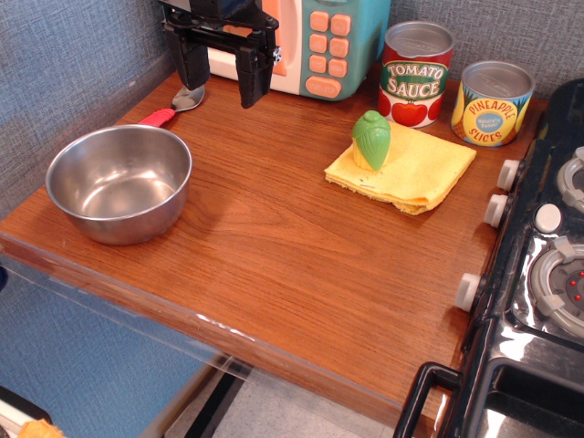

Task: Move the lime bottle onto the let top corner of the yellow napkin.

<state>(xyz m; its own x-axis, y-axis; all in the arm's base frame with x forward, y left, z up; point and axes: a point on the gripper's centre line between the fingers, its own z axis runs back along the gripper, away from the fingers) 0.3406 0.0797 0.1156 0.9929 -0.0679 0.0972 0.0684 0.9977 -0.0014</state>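
At the left, a steel bowl (pixel 119 182) sits on the wooden counter (pixel 274 246), near its front-left corner, with nothing visible inside. Just beyond it, toward the far wall, a spoon with a red handle (pixel 172 108) lies on the wood, its metal end pointing away.

Above the spoon hangs the black gripper (pixel 224 68), up at the far left of the counter. Its two fingers are spread apart with empty space between them; it holds nothing and is well apart from the napkin. Behind it stands a toy microwave (pixel 319 46) with orange buttons on a teal panel.

Further right, the yellow napkin (pixel 415 173) lies folded on the counter, its edges running roughly along those of the counter. The lime bottle (pixel 371 140) rests on the napkin's far-left part, close to the cloth's edge there, green body leaning slightly and its yellowish base touching the cloth.

Just behind the napkin stands a tomato sauce can (pixel 416 73), upright against the far wall. To its right is a pineapple slices can (pixel 493 102), also upright, just beside the napkin's far-right corner.

At the right edge a black stove (pixel 538 301) adjoins the counter, with white knobs (pixel 497 210) along its side facing the wood.
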